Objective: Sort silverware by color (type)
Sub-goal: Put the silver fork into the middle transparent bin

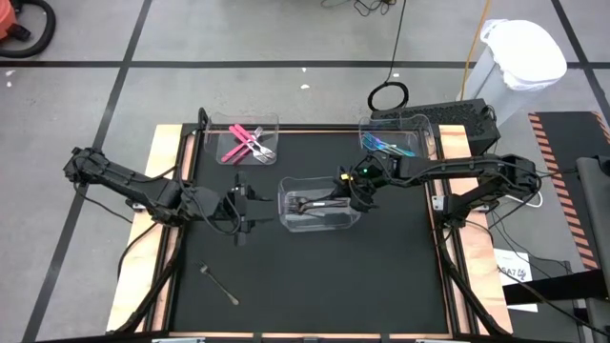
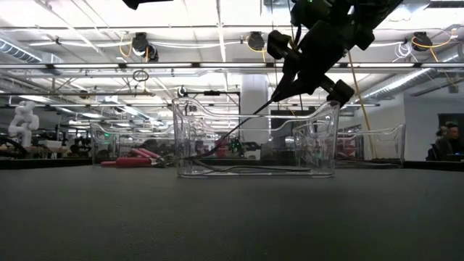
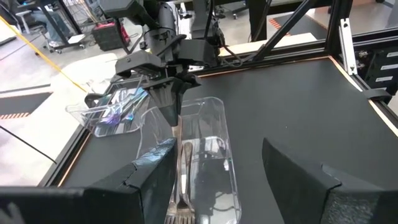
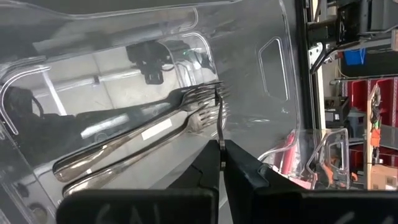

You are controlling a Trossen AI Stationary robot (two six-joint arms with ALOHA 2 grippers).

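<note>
A: One grey fork [image 1: 322,202] pinched in right gripper [image 1: 349,197], fingers pressed tight, tines angling down into middle bin [image 1: 289,188] at tabletop centre.

B: Yep. Lengthwise along bin. Left gripper [image 1: 240,207] spread wide, beside bin's left end.

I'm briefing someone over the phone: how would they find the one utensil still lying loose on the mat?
Start at the black mat and go to its near-left corner, in front of the left arm's gripper. The grey metal utensil lies there alone on the bare mat, slanted; every other piece of silverware sits inside a clear bin.
</note>
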